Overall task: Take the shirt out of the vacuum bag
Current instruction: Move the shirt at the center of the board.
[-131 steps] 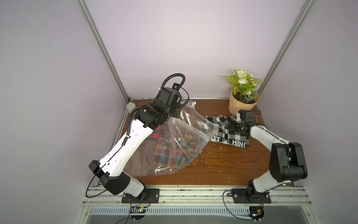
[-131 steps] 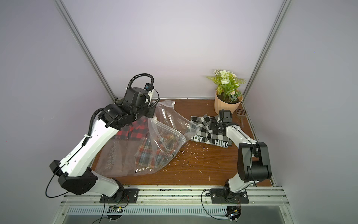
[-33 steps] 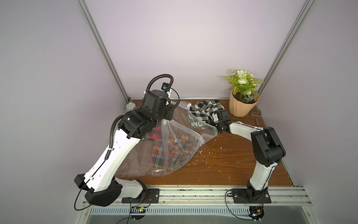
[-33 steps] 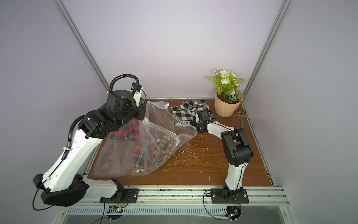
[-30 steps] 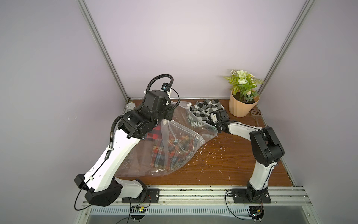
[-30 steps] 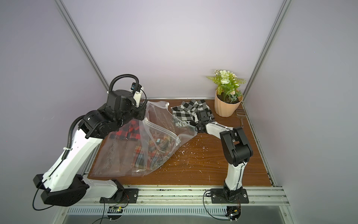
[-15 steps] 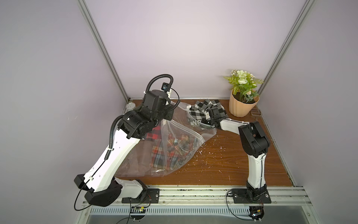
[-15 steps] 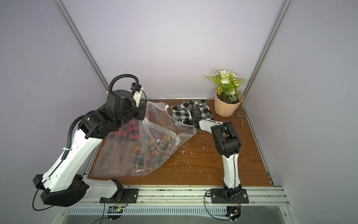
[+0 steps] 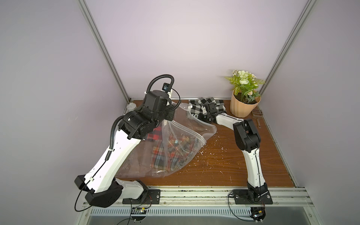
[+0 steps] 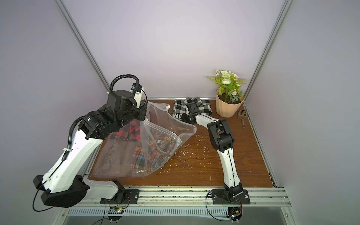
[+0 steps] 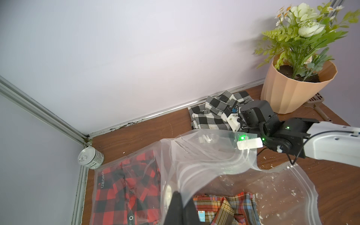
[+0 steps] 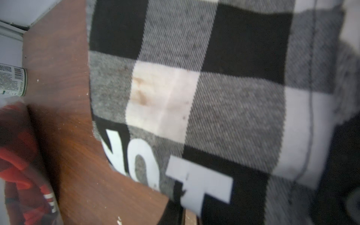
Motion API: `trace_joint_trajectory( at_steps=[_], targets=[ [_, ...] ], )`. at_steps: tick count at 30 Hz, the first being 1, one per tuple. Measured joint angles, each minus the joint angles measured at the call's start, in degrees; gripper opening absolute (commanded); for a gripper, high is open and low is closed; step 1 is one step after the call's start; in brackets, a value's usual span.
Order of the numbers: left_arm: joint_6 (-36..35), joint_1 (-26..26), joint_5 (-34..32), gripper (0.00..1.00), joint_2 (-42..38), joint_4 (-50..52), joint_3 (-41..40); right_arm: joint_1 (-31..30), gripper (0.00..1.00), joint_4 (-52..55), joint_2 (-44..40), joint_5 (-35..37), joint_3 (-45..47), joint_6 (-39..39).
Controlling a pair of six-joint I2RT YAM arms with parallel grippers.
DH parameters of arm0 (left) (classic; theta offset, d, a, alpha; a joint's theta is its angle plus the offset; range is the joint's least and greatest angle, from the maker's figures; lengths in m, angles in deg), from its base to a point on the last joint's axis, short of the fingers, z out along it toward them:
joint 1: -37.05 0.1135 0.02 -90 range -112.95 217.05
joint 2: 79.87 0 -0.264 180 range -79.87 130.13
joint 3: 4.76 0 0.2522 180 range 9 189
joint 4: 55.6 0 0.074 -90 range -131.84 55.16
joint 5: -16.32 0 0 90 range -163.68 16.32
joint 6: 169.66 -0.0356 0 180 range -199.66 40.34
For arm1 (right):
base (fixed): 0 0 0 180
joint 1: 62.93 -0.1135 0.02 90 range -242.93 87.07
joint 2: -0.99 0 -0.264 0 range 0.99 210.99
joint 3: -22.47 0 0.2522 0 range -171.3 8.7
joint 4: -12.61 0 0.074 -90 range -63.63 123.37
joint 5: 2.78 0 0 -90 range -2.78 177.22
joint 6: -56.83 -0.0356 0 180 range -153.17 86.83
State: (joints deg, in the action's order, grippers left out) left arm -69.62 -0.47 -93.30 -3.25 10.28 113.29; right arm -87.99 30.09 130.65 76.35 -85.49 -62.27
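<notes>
The vacuum bag (image 9: 191,128) (image 10: 167,124) is a clear plastic bag, lifted at one edge by my left gripper (image 11: 182,198), which is shut on the film. Its white zip slider (image 11: 249,145) hangs at the raised mouth. The black-and-white checked shirt (image 9: 196,106) (image 10: 180,109) (image 11: 208,118) lies bunched outside the bag against the back wall. My right gripper (image 12: 181,214) (image 9: 203,116) is shut on the shirt's (image 12: 214,87) printed edge, low over the table beside the bag's mouth.
A multicolour plaid shirt (image 9: 171,152) (image 11: 224,208) shows through the plastic, and a red checked shirt (image 11: 120,187) lies in a flat bag beside it. A potted plant (image 9: 244,103), a brown scoop (image 9: 257,115) and a tin can (image 11: 90,158) stand along the back. White crumbs (image 9: 214,150) dot the table.
The right gripper has carried the checked shirt from the right side to the back middle, and its elbow has swung inward. The left arm holds the bag edge almost still.
</notes>
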Motion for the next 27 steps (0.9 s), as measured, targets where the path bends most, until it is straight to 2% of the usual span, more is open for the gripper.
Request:
trace_joint_trajectory(
  at_steps=[6,12,15,20,23,27],
  targets=[
    [0.07,0.00,1.57,0.01,0.04,-0.68,-0.61,0.09,0.25,-1.49,-8.00,-1.44,10.29,0.44],
    [0.02,0.00,3.43,0.00,1.09,-2.16,-1.42,2.49,0.34,-5.33,-20.28,-6.08,21.24,-0.48],
    [0.00,0.00,4.59,0.01,2.01,-3.04,-1.42,6.43,0.41,-7.65,-27.76,-8.92,27.15,-1.20],
    [-0.02,0.02,7.02,0.00,4.15,-4.87,-1.42,16.59,0.61,-10.19,-41.83,-13.46,37.05,-3.48],
    [-0.02,0.02,8.70,0.01,5.51,-6.01,-1.42,18.82,0.62,-11.39,-48.35,-17.70,39.63,-4.33],
    [-0.02,0.02,10.88,0.01,6.73,-7.23,-1.42,16.85,0.64,-17.20,-54.64,-24.92,44.11,-6.95]
  ],
)
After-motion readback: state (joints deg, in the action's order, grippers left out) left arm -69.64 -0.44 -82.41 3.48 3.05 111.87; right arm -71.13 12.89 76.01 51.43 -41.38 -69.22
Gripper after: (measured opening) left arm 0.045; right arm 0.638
